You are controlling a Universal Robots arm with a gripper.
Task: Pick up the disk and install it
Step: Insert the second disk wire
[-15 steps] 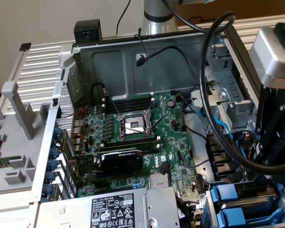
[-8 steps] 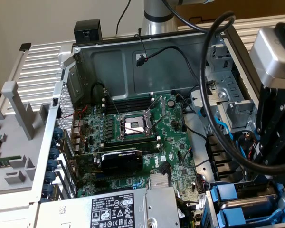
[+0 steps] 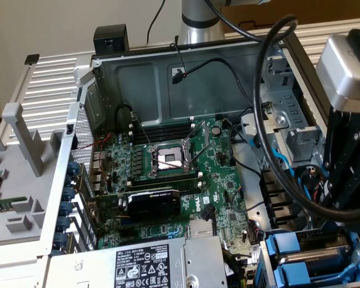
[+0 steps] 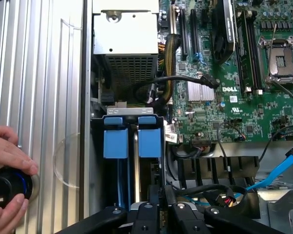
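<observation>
From my station the room gives me a plain beige wall (image 3: 48, 24) behind the bench. The work surface is a pale ribbed metal panel (image 3: 45, 81), which runs along the exterior view's left beside the case; in the wrist view that panel (image 4: 39, 73) lies just beside the case wall.

The open computer case (image 3: 168, 75) sits on its side, and the green motherboard (image 3: 222, 198) covers its floor. The grey power supply box (image 3: 162, 264), with its warning labels, sits at the near edge. The arm's silver column (image 3: 198, 21) rises behind the case; its wrist hangs over the exterior view's right, trailing a thick black cable (image 3: 267, 120).

The gripper (image 3: 347, 180) hovers above the drive bay, and I cannot tell whether the claw is spread or pinching anything. The wrist view puts the gripper (image 4: 163, 214) just short of the blue tabs.

The disk (image 3: 291, 245) sits in its bright blue carrier in that bay, at the exterior view's lower right, just below the claw. In the wrist view the disk (image 4: 115, 144) stands beside a second blue tab (image 4: 150, 141).

A black graphics card (image 3: 153, 204) stands across the board; the processor socket (image 3: 168, 159) lies open. A person's hand (image 4: 7, 146) rests on a black knob (image 4: 7, 187) on the ribbed panel.
</observation>
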